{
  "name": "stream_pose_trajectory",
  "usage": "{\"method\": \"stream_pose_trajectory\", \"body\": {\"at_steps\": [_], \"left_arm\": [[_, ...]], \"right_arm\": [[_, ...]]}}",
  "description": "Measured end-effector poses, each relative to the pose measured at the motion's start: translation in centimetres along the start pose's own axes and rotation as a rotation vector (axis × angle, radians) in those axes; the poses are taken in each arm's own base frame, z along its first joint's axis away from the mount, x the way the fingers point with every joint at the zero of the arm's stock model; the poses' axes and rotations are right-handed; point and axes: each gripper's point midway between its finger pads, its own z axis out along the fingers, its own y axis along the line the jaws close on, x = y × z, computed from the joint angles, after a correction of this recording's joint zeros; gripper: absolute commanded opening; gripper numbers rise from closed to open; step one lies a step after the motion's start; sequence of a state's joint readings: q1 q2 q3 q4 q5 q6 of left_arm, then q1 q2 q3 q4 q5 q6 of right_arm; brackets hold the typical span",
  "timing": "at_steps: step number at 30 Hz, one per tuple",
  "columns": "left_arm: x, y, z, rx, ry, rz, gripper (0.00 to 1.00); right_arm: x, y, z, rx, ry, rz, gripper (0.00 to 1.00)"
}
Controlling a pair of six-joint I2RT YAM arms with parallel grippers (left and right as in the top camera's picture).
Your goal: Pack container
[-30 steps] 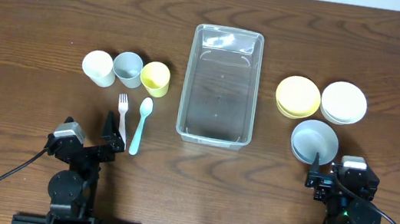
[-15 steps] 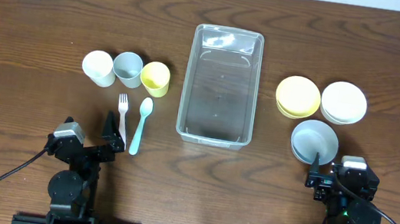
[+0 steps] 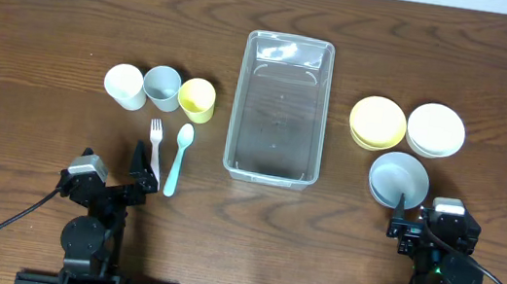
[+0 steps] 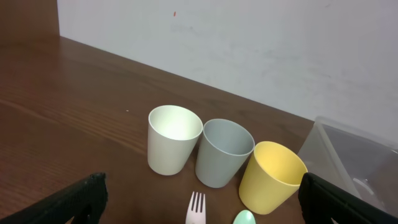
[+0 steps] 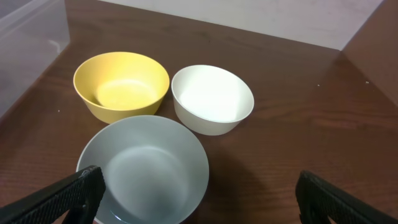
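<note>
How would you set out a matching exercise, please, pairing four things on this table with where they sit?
Things:
1. container
2. grey bowl
3. fork
4. white cup

Places:
A. far left, beside the grey cup
B. middle of the table
C. just left of the spoon
D. nearer the robot than the yellow bowl

Pairs: 1-B, 2-D, 3-C, 4-A

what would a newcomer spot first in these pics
The big clear container stands empty in the middle of the wooden table. To its left a white cup, a grey cup and a yellow cup stand in a row, with a fork and a spoon lying nearer the robot. To its right sit a yellow bowl, a white bowl and, nearest the robot, a grey bowl.
</note>
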State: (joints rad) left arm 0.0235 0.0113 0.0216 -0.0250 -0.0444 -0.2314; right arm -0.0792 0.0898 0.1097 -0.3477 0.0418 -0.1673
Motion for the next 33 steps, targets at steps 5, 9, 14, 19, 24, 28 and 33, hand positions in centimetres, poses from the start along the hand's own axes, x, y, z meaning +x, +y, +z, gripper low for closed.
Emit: {"method": "stream_pose_trajectory", "body": {"at_steps": [5, 9, 14, 19, 24, 28, 33], "left_arm": [[0.0, 0.0, 0.0, 0.000, 0.000, 0.000, 0.98], [0.0, 0.0, 0.0, 0.000, 0.000, 0.000, 0.98], [0.0, 0.0, 0.0, 0.000, 0.000, 0.000, 0.98], [-0.1, 0.0, -0.1, -0.003, 0.007, 0.001, 0.98], [-1.0, -0.1, -0.3, -0.017, 0.031, 0.007, 0.98], [-3.3, -0.9, 0.0, -0.027, 0.062, 0.035, 0.98], [-5.5, -1.7, 2.1, -0.060, 0.198, 0.125, 0.98]], "right_arm": [[0.0, 0.0, 0.0, 0.000, 0.000, 0.000, 0.99], [0.0, 0.0, 0.0, 0.000, -0.001, 0.000, 0.99], [-1.7, 0.2, 0.0, -0.018, -0.074, 0.020, 0.99], [-3.5, 1.6, -0.3, -0.107, -0.147, 0.091, 0.99], [-4.5, 2.1, -0.5, -0.159, -0.182, 0.224, 0.99], [-4.5, 2.5, -0.4, -0.187, -0.163, 0.320, 0.99], [-4.7, 2.7, 0.1, -0.202, -0.078, 0.381, 0.99]]}}
